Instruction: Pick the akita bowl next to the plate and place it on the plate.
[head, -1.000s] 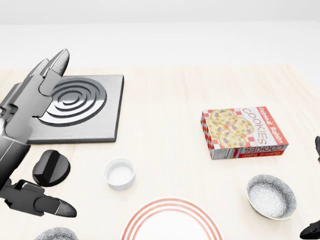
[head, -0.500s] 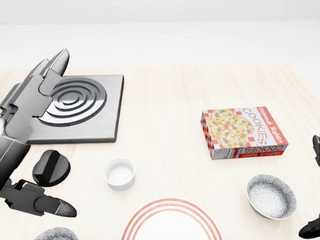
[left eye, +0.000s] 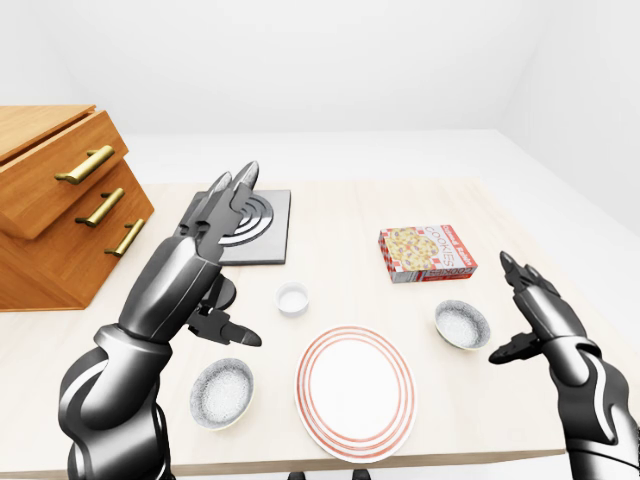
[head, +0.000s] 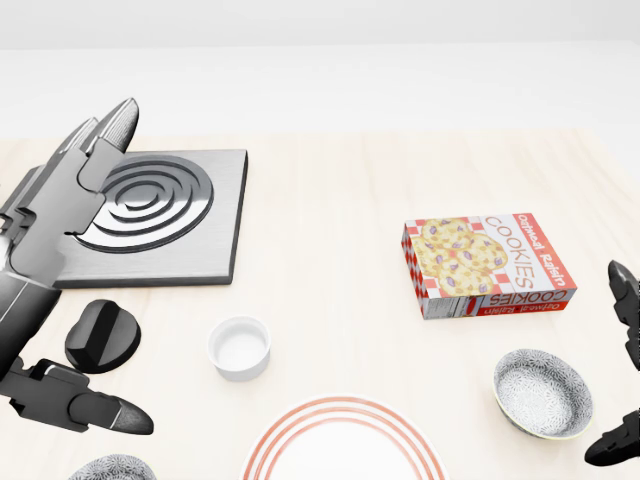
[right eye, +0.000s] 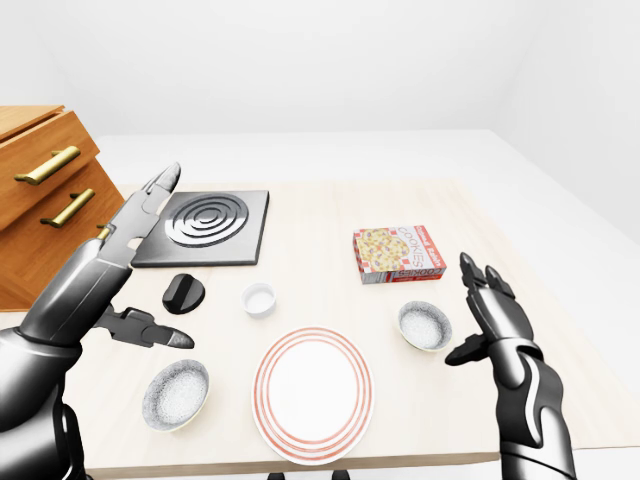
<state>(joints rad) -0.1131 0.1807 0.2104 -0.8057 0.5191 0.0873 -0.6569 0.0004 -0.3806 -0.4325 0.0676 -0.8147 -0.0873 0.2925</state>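
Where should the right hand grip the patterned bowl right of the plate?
Probably the right rim, from above: the bowl sits upright and open-mouthed, a thin wall to pinch, and the open right hand is beside that edge.

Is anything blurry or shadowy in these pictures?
Head view: all sharp, bright even light, hardly any shadow under the cookie box; the left hand looms big at the left edge. Left-eye view: sharp too, no glare on the plate, walls washed white.
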